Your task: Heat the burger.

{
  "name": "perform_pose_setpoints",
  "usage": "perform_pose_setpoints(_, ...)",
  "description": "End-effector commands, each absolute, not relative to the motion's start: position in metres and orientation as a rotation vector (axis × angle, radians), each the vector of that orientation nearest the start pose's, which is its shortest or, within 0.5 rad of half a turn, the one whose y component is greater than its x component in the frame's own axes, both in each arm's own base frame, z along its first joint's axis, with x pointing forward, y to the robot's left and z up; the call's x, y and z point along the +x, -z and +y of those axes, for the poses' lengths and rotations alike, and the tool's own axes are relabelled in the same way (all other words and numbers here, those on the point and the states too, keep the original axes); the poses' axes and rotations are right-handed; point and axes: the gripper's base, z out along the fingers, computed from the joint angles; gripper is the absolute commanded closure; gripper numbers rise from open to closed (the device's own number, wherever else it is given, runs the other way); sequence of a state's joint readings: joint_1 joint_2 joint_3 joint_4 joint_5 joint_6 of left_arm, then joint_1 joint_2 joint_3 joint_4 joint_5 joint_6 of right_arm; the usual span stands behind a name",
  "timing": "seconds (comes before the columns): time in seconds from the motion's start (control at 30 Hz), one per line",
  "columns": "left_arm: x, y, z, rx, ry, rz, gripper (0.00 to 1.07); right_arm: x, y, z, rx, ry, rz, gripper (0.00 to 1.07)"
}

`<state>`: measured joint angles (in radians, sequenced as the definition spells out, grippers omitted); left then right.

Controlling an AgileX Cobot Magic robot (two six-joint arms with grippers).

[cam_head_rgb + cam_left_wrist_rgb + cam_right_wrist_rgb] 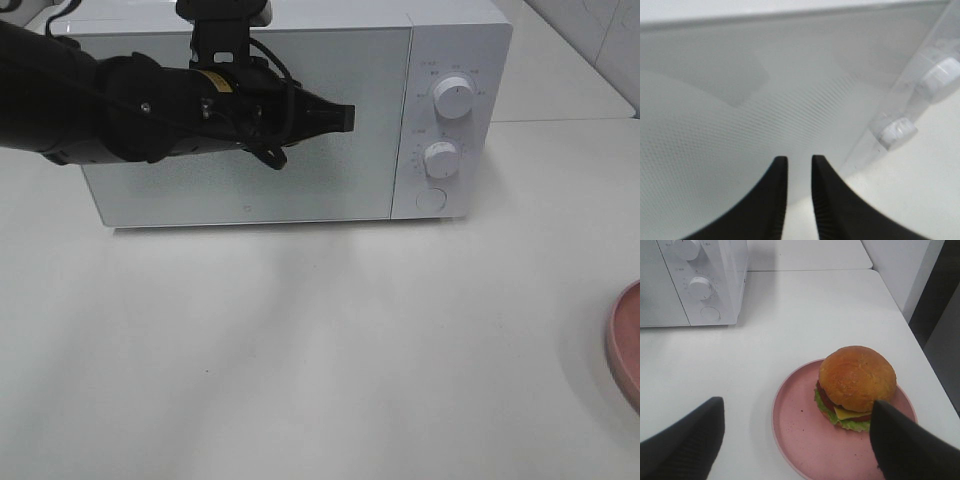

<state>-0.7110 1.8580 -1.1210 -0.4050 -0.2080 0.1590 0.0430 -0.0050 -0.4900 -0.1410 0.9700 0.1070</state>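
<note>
The left gripper [799, 172], open a crack and empty, hovers by the microwave [300, 200] door. The right gripper [795, 440], wide open, hangs over the burger [856, 385] on its plate [800, 430], far from the microwave.

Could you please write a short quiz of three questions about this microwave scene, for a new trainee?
1. True or false: the microwave door is closed.
2. Where does the burger rest? A) inside the microwave B) on the pink plate C) on the bare table
3. Fill in: the left gripper, its fingers only slightly apart, is in front of the microwave's ____.

Key: 1 true; 2 B; 3 door. The right gripper is open above the plate, holding nothing.
</note>
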Motion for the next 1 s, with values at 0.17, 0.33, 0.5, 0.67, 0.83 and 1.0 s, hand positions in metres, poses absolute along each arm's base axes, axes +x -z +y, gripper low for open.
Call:
perform_pose_setpoints(0.17,0.293,-0.218,-0.261,0.618,0.527,2.21,0.14,-0.005,-0.283,-0.011,0.066,0.073,1.917,0.31)
perform_pose_setpoints(0.33,0.273,-0.224,-0.251,0.734,0.53,2.383,0.04,-0.005,-0.283,-0.011,0.067,0.072,1.917,0.31)
perform_pose_setpoints(0.5,0.257,-0.24,-0.238,0.867,0.471,2.446,0.04,-0.005,-0.283,-0.011,0.067,0.072,1.917,0.31)
perform_pose_setpoints(0.67,0.244,-0.257,-0.223,0.988,0.379,2.468,0.04,-0.005,-0.283,-0.011,0.066,0.073,1.917,0.31)
perform_pose_setpoints(0.83,0.225,-0.27,-0.208,1.07,0.336,2.559,0.04,-0.005,-0.283,-0.011,0.066,0.073,1.917,0.31)
perform_pose_setpoints(1.0,0.216,-0.279,-0.196,1.076,0.267,2.613,0.04,-0.005,-0.283,-0.011,0.067,0.072,1.917,0.31)
